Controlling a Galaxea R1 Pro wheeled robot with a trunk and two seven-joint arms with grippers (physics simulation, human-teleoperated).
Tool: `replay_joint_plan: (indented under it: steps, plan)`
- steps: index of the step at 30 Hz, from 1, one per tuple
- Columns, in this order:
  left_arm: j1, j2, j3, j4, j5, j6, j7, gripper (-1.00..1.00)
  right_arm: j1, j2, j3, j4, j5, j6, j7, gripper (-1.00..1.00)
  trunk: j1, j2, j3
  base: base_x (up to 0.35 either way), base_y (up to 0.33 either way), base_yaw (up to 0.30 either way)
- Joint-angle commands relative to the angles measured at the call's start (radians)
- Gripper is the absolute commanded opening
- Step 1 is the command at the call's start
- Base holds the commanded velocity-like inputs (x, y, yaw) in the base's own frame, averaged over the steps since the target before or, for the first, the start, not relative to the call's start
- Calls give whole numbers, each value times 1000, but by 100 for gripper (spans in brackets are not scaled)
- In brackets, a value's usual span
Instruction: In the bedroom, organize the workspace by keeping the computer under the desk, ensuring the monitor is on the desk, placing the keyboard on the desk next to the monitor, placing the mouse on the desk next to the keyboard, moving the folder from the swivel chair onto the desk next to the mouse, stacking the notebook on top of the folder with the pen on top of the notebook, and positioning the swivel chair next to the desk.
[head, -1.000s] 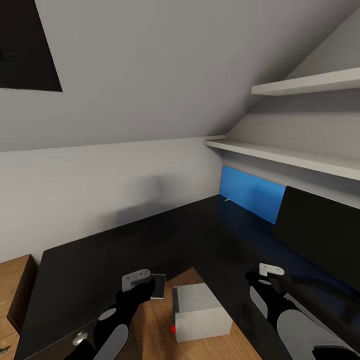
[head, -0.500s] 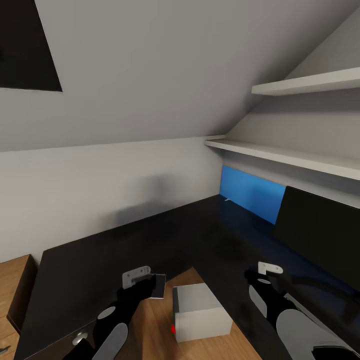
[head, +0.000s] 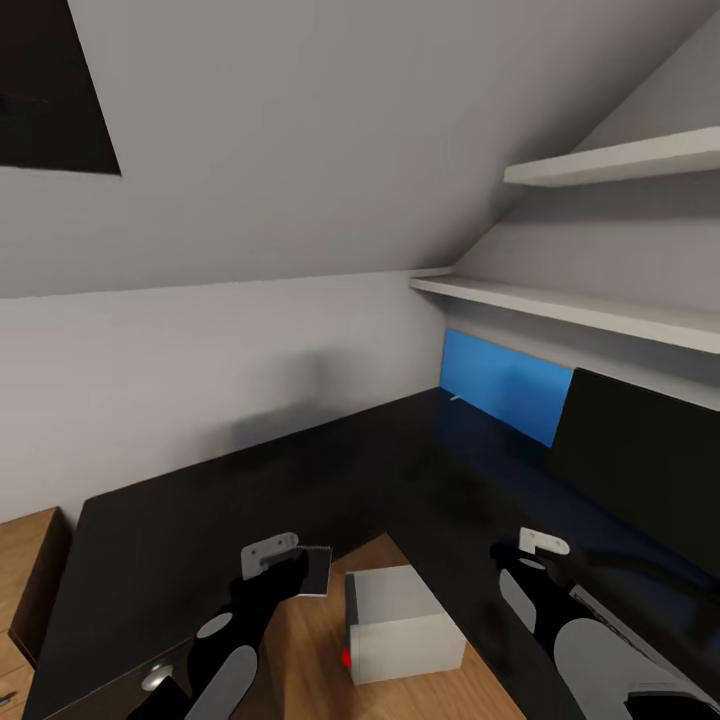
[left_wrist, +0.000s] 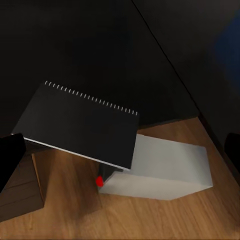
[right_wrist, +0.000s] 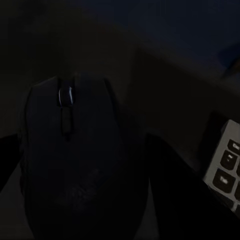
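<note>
In the head view, the left gripper (head: 300, 572) is seen open above a dark spiral-bound notebook (head: 318, 570), lying on the desk (head: 200, 500) and jutting over its edge by the computer (head: 400, 622). In the left wrist view, the notebook (left_wrist: 82, 122) lies flat, its spiral edge farthest from the jaws. In the right wrist view, the mouse (right_wrist: 75, 160) is seen directly ahead, long axis along the fingers, the keyboard (right_wrist: 227, 167) just beside it; whether the right jaws are closed cannot be told.

I see a glossy black desk (head: 300, 480), a matt silver-grey computer (head: 405, 620) on the wood-grain floor (head: 320, 660), a matt black spiral-bound notebook (left_wrist: 82, 125).

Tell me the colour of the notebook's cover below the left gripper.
Black, with a pale spiral binding along one edge; the notebook shows best in the left wrist view.
</note>
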Motion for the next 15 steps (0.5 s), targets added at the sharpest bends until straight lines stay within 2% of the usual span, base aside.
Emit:
replay_joint_plan:
  steps: [1, 7, 15]
  plan:
    - [-2, 1, -2, -2, 4, 3, 7, 100, 0, 0, 3, -2, -6, 5, -5, -100, 4, -9, -5, 0, 0, 0]
    - [-2, 0, -2, -2, 4, 3, 8, 100, 0, 1, 3, -1, -8, 7, -5, -100, 27, -51, -24, 0, 0, 0]
    - [-1, 1, -2, -2, 4, 3, 8, 100, 0, -1, 3, -3, -8, 49, -4, -100, 58, -107, -49, 0, 0, 0]
